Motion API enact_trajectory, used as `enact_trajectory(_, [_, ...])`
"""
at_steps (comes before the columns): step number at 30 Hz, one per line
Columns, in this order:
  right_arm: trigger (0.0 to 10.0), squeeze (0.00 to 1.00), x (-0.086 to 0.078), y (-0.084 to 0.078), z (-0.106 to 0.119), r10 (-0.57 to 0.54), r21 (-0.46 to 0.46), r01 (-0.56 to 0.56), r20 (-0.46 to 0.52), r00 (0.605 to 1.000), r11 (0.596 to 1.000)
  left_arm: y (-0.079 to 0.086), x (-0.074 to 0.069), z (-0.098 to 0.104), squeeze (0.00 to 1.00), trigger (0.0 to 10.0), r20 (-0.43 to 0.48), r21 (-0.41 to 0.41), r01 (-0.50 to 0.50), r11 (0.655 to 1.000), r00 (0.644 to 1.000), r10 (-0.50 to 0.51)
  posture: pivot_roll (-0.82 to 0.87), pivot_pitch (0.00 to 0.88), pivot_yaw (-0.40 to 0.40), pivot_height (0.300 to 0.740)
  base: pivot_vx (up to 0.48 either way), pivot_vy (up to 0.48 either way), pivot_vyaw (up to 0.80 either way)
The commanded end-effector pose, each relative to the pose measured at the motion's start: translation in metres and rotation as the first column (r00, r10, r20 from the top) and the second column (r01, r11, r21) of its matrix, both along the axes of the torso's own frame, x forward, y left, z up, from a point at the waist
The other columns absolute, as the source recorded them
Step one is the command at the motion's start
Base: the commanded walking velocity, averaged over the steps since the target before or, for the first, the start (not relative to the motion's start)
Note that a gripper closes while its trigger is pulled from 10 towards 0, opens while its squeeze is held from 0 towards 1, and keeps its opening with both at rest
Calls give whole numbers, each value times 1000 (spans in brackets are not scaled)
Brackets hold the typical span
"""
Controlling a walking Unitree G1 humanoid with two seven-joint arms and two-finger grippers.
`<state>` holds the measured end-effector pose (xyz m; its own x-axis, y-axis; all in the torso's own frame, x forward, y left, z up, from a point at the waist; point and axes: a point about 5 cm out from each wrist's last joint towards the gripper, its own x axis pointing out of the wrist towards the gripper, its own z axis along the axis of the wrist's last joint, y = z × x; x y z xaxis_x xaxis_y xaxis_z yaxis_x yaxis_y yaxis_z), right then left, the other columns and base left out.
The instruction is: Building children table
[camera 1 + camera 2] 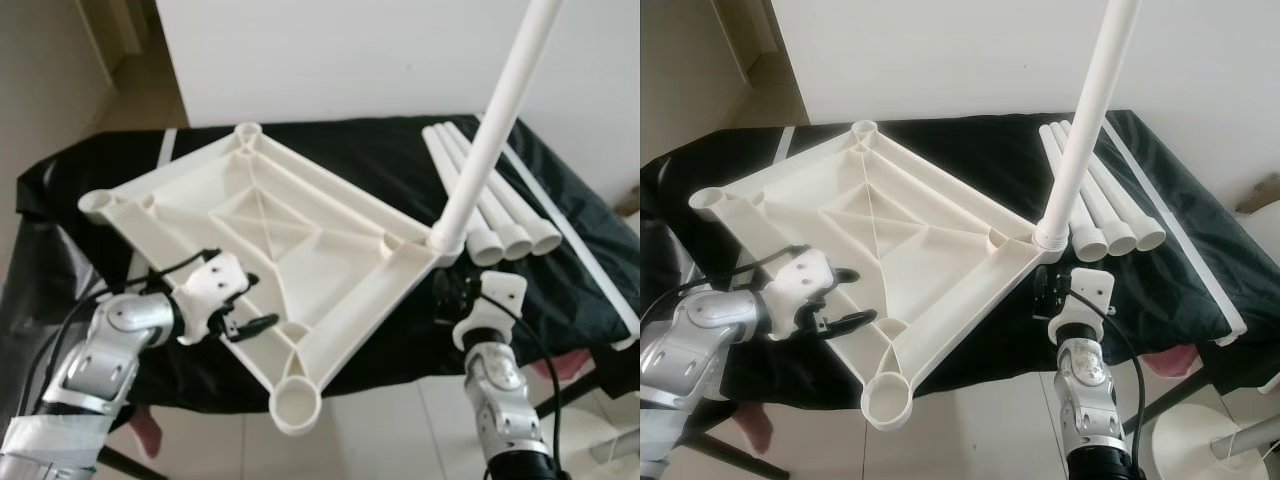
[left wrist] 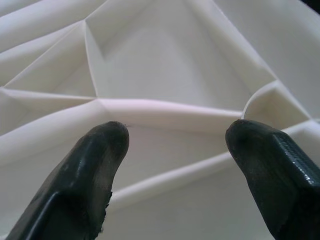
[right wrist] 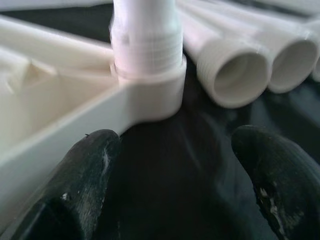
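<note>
Nearest us, our left tool (image 1: 243, 312) reaches over the near-left edge of the upturned white tabletop (image 1: 262, 225), its fingers apart above the ribbing and gripping nothing, which we read as steadying the panel or readying a hold on a rib. Our right tool (image 3: 172, 165) sits just below the right corner of the tabletop, fingers spread and empty, facing the corner socket (image 3: 150, 92) where one leg (image 1: 495, 125) already stands upright, threaded part-way in. We judge it is placed there to check or tighten that joint. The tabletop lies underside up on the black-covered desk (image 1: 380, 160), turned like a diamond, so that its near socket (image 1: 296, 408) overhangs the desk's front edge; that corner could tip if pressed hard. The left socket (image 1: 98, 205) and far socket (image 1: 247, 131) are open and unfilled. Just beyond the standing leg, three spare legs (image 1: 490, 205) lie side by side, threaded ends toward us, within easy reach of the right arm. A thin white rail (image 1: 570, 240) runs along the desk's right edge. Open black cloth remains between tabletop and the back wall, leaving room to swing a leg across.
</note>
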<state>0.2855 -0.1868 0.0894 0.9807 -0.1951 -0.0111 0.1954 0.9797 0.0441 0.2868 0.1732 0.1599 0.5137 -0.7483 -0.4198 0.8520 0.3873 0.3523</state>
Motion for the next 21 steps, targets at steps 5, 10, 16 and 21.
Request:
enact_trajectory(5, [10000,0,3,1,-7,-1,45,3,-54,999,999,7,-6,-5,0,10000,-26,24,2,1000,1000,-1,-20,41,-19,740,0,0,0])
enact_trajectory(10, [10000,0,11,8,-4,56,52,-53,-66,996,997,4,-13,-11,0,10000,-62,18,10,1000,998,-9,-16,41,-22,740,0,0,0])
enact_trajectory(16, [10000,0,22,13,2,133,41,-130,-63,989,991,-7,-22,-16,0,10000,-80,-12,26,1000,996,-27,-11,41,-27,740,0,0,0])
enact_trajectory(21, [10000,0,32,16,6,181,32,-180,-64,981,983,-18,-26,-18,0,10000,-83,-42,36,998,996,-40,-10,38,-28,740,0,0,0])
